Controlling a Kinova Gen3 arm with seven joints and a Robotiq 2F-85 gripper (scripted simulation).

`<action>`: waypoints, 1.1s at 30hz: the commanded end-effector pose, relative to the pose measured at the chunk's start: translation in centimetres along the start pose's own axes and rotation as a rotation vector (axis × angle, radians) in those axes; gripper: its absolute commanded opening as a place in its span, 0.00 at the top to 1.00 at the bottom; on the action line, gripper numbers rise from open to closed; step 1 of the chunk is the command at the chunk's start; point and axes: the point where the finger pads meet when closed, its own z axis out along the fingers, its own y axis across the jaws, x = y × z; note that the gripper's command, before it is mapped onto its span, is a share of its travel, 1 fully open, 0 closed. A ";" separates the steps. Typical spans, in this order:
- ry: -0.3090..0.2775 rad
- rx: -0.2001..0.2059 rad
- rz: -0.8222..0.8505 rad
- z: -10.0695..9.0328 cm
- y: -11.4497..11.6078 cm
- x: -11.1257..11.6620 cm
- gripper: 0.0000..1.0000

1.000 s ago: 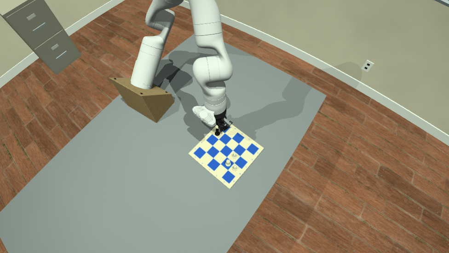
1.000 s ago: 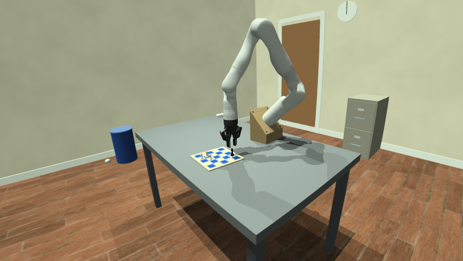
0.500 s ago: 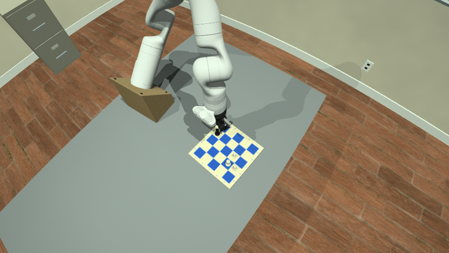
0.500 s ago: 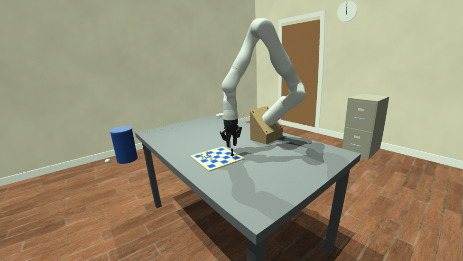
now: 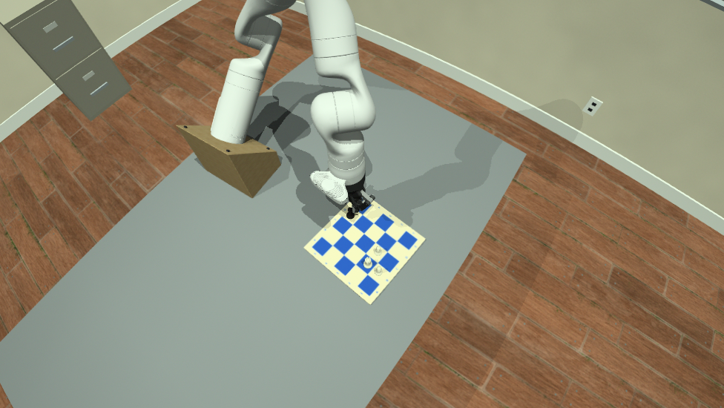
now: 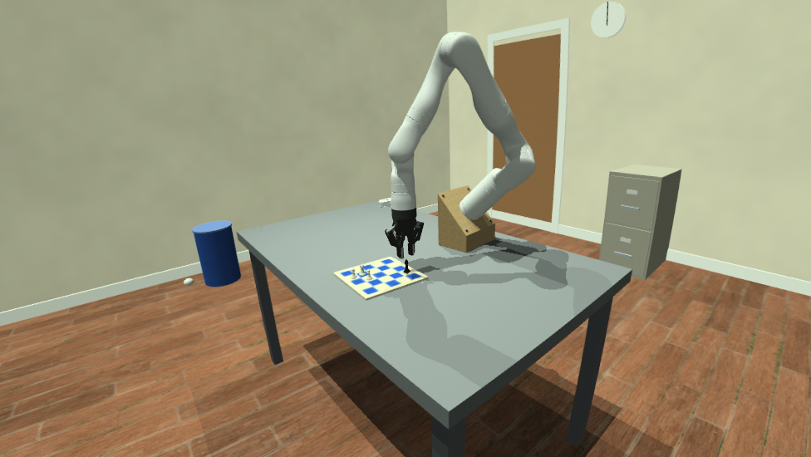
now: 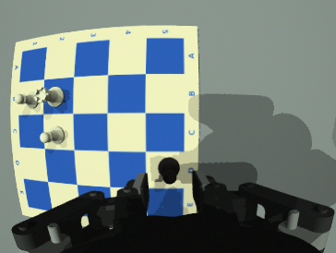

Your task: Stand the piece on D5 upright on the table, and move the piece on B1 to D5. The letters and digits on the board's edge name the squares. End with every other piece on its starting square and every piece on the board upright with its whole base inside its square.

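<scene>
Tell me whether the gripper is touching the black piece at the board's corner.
Apart. The exterior view shows the gripper hanging above the black piece, with the far table top visible between the fingertips and the piece's head.
</scene>
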 end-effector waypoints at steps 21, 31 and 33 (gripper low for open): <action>0.001 0.002 0.000 0.7 0.0 0.0 0.63; 0.001 0.002 0.000 2.9 -0.1 0.0 0.63; 0.001 0.002 0.000 3.2 -0.1 0.0 0.63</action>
